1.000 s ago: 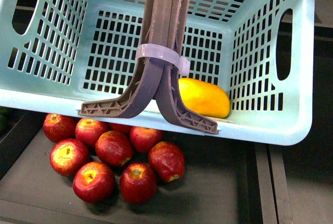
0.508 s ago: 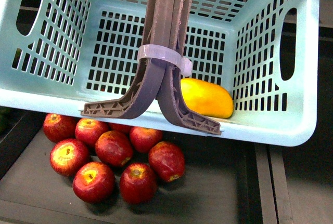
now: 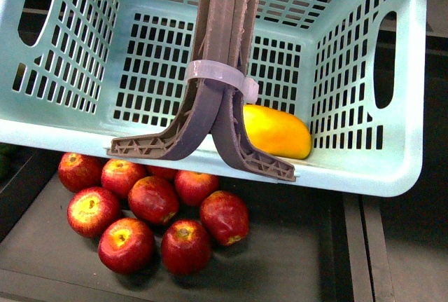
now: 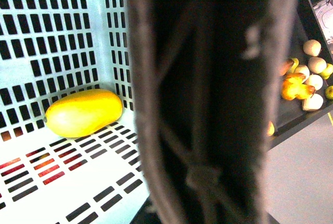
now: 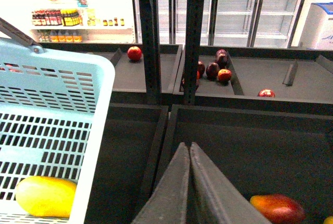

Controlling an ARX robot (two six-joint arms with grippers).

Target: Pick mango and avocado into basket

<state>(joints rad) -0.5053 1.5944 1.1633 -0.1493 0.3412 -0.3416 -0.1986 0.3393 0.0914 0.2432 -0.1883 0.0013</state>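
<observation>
The pale teal basket (image 3: 350, 169) hangs tilted above the fruit shelf, its two brown-grey handles (image 3: 224, 50) bound by a white zip tie. My left gripper is shut on the basket by those handles, which fill the left wrist view as a dark blurred handle bar (image 4: 208, 99); the fingers themselves are hidden. The yellow mango (image 3: 274, 131) lies in the basket's front right corner, also seen as mango (image 4: 83, 112) and mango (image 5: 46, 196). My right gripper (image 5: 189, 146) is shut and empty, beside the basket (image 5: 99, 130) over a dark bin. The avocado is out of view.
Several red apples (image 3: 154, 200) lie in the dark tray below the basket. A red-blushed mango (image 5: 278, 208) sits in the bin near my right gripper. More red apples (image 5: 134, 53) lie on farther shelves, behind black posts (image 5: 151, 37). Pale and yellow fruits (image 4: 307, 78) fill a side bin.
The basket shifted slightly right and rocked a little, with the mango still in its corner. The apples below have not moved.
</observation>
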